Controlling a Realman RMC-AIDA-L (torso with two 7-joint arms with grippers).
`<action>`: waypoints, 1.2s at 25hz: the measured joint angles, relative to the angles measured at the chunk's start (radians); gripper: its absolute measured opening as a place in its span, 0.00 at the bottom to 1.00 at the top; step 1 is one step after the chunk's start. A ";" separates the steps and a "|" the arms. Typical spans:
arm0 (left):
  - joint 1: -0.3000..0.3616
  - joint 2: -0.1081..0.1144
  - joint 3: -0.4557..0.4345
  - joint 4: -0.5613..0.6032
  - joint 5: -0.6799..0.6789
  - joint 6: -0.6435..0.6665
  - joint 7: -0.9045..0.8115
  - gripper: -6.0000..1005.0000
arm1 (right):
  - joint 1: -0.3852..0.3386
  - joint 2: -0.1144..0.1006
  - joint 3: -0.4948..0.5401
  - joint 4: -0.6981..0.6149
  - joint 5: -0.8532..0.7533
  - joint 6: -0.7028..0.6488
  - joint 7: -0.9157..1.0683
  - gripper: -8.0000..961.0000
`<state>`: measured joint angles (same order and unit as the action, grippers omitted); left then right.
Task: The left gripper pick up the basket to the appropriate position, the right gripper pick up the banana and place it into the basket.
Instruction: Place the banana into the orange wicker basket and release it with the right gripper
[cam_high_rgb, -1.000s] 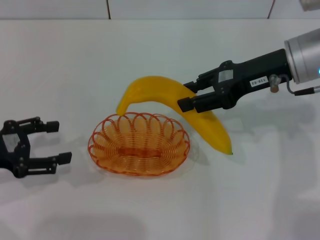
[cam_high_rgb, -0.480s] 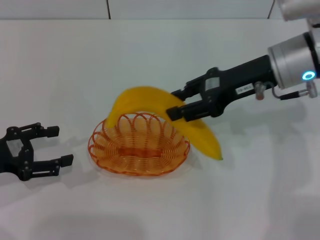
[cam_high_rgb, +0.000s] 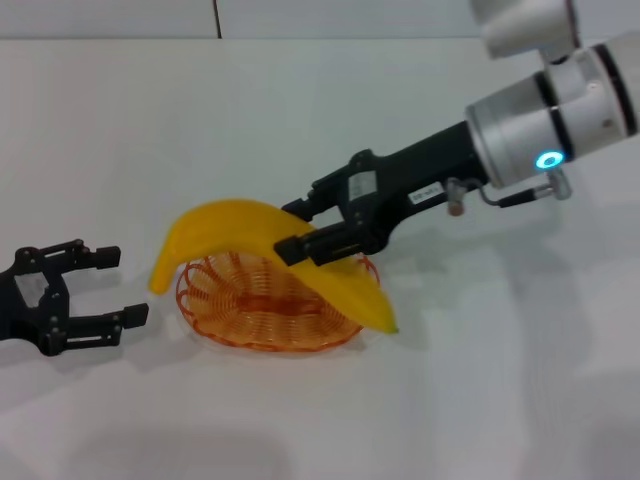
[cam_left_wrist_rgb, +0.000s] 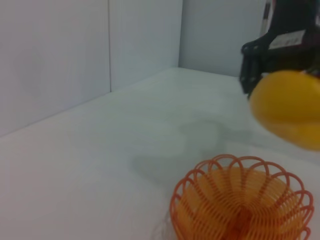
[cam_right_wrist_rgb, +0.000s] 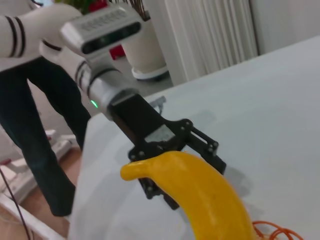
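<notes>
Black claw first, far out on the left: the left gripper (cam_high_rgb: 112, 287) sat low by the table (cam_high_rgb: 300, 110), fingers apart, holding nothing, just beside the basket (cam_high_rgb: 240, 315) but not touching it. Judging by that, its half of the job was already finished, with the basket set down mid-table and the arm parked alongside.

Moving to the middle, and that orange wire basket rested flat on the white surface, nothing lying inside it yet. From the left wrist view the basket (cam_left_wrist_rgb: 242, 205) showed bare wire all the way to the bottom.

Over it hung the banana (cam_high_rgb: 250, 240), arched like a bridge across the basket. One tip poked out past the left rim, the other dipped beyond the right rim toward the table. Whether that lower tip touched the rim or the table, I couldn't say.

On the right came the right gripper (cam_high_rgb: 303, 230), fingers clamped on the banana near its middle, the arm reaching in at a slant from the far right side.

So: banana lifted and carried over the target, that much looked done. What remained, by my reckoning, was lowering it, lining its curve up with the oval, and letting go.
</notes>
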<state>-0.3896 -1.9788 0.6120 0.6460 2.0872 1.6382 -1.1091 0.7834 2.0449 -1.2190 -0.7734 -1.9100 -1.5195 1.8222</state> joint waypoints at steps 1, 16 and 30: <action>0.000 0.000 0.000 0.000 0.000 0.000 0.000 0.85 | 0.009 0.000 -0.013 0.013 0.001 0.017 -0.004 0.53; -0.002 0.000 0.000 -0.002 -0.007 -0.002 0.002 0.85 | 0.004 0.009 -0.162 0.032 0.034 0.166 -0.051 0.53; -0.003 0.000 0.000 -0.002 -0.006 -0.002 0.000 0.85 | 0.011 0.003 -0.191 0.031 0.059 0.167 -0.053 0.52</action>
<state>-0.3926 -1.9788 0.6120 0.6443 2.0810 1.6367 -1.1090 0.7945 2.0478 -1.4102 -0.7423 -1.8514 -1.3528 1.7697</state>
